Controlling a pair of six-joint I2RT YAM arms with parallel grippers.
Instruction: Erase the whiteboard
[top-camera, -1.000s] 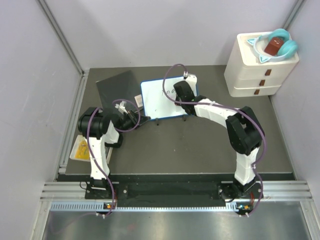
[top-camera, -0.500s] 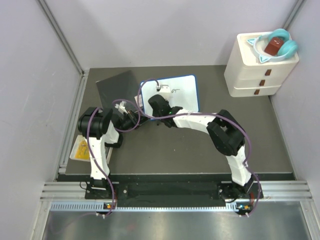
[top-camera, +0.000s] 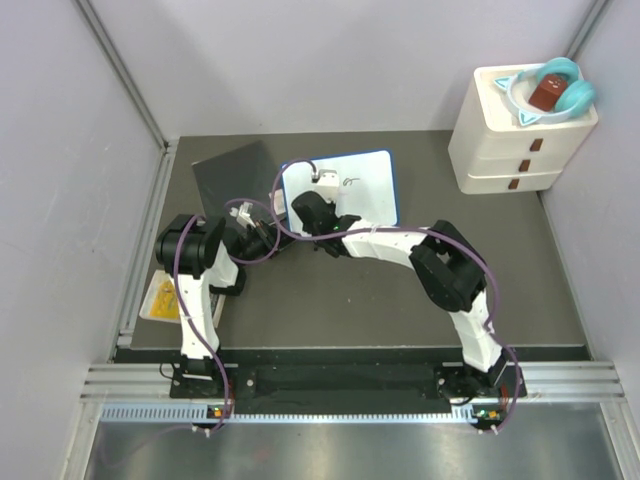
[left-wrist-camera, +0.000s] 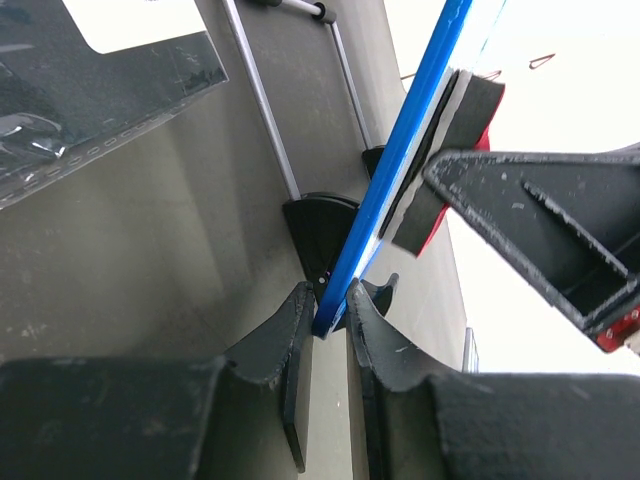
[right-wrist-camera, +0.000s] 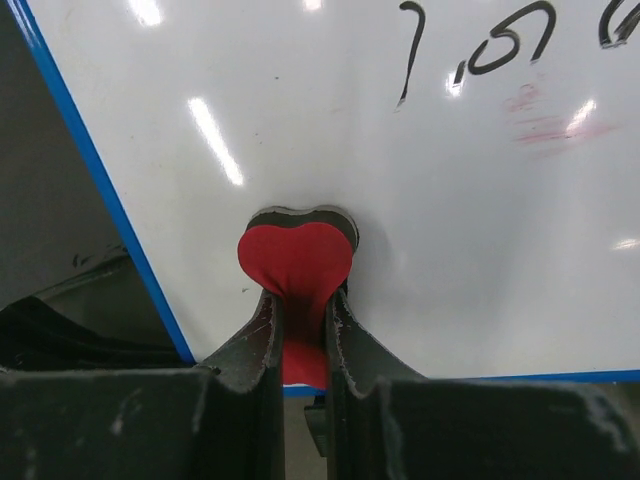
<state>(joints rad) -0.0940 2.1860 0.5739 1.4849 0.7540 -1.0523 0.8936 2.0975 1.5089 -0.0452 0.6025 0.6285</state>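
With my right jaws pressed together on the red heart-shaped eraser (right-wrist-camera: 296, 262), the right gripper (right-wrist-camera: 300, 300) holds it flat against the whiteboard (right-wrist-camera: 300, 120). Contact is low on the white face, near the left stretch of the blue rim. Dark scribbles (right-wrist-camera: 480, 45) and a faint red smear (right-wrist-camera: 545, 115) sit up and right of the eraser, apart from it. Left gripper (left-wrist-camera: 330, 305): jaws pinching the board's blue rim at its near-left corner, one finger on each side. One black foot (left-wrist-camera: 320, 225) is just beside those fingers. Top view: board is at the back middle of the table (top-camera: 350, 310), its left edge beside the dark grey sheet (top-camera: 232, 180). White drawer unit (top-camera: 515, 140) is at back right, well apart from the board.
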